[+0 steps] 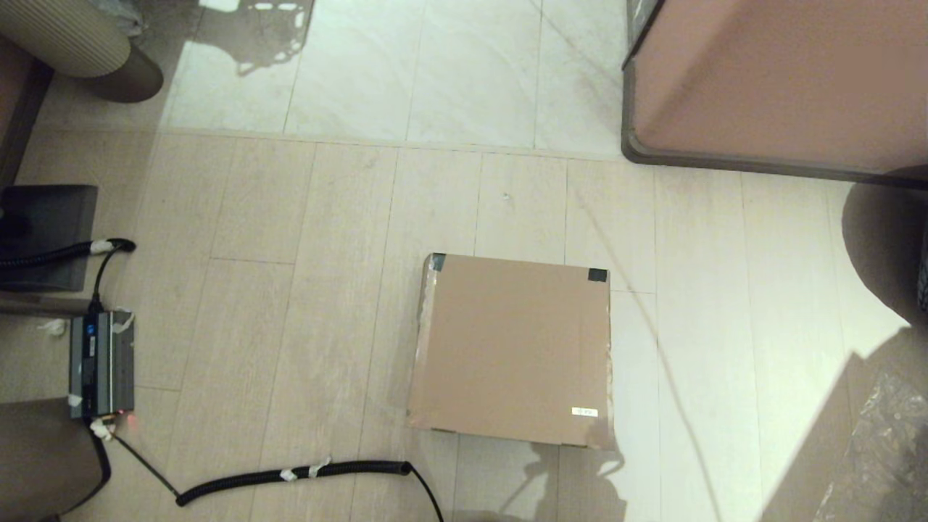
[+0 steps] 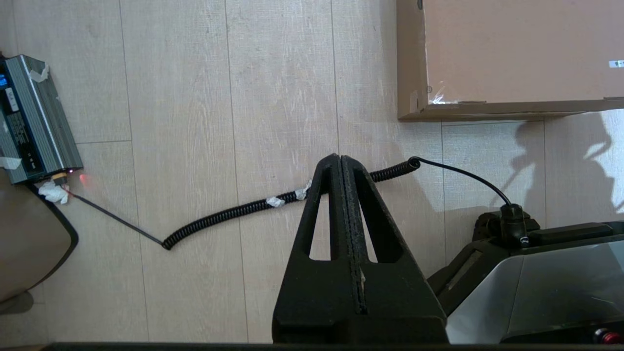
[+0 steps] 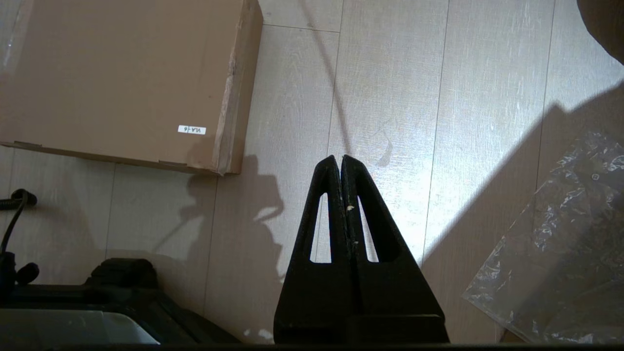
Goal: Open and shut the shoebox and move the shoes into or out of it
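Left edge of the head view: grey power unit (image 1: pixel 101 362) on the floor, coiled black cable (image 1: pixel 290 475) running from it along the bottom of the frame.

Left gripper (image 2: pixel 340 161): fingers pressed together, holding nothing, hanging over the cable, near the shoebox's near-left corner but apart from it.

Centre, lower half of the head view: shoebox (image 1: pixel 511 348) flat on the wooden floor, lid down. Dark tape on its two far corners, white label (image 1: pixel 584 412) at lower right of the lid. Shoes not visible in any view; cannot tell whether they are inside.

Right gripper (image 3: pixel 340 162): fingers together, empty, over bare floor beside the box's near-right corner.

Upper right: pinkish-brown cabinet (image 1: pixel 776 80). Lower right: clear plastic sheet (image 1: pixel 892 449).

Judgement: nothing started; step in hand is opening the lid. The next move calls for parting one gripper's fingers and catching the lid's near edge, with the hinge probably on the taped far side.
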{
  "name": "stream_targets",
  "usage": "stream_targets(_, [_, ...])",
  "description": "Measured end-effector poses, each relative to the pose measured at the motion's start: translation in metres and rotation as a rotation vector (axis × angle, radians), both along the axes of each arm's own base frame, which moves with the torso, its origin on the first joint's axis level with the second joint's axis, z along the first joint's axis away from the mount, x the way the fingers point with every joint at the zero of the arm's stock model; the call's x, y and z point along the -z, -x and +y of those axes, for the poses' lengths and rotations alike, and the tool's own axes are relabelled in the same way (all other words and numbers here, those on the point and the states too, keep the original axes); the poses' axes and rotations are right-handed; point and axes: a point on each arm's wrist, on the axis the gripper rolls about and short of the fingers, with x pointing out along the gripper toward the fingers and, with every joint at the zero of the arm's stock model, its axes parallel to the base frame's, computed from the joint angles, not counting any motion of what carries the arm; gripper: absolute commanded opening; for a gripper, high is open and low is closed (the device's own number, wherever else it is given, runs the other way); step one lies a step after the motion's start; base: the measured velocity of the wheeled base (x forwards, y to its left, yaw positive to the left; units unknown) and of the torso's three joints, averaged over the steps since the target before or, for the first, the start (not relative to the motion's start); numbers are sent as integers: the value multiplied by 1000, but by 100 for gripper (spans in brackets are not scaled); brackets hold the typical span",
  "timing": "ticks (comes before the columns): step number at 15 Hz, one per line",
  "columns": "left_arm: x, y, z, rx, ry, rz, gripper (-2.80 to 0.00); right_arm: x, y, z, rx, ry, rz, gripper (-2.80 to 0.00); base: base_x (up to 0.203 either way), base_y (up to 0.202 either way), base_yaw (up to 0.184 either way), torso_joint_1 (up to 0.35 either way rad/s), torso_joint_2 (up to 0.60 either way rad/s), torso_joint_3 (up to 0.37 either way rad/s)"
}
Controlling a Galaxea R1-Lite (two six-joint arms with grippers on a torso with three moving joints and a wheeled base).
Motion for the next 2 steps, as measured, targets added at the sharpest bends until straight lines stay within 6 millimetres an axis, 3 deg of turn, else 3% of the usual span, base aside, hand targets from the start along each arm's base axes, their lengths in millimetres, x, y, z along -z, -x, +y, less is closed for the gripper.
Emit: stream_targets(2, [0,0,0,-3,0,-2,-280,0,0,0,0,0,0,-280,0,0,0,0,0,0])
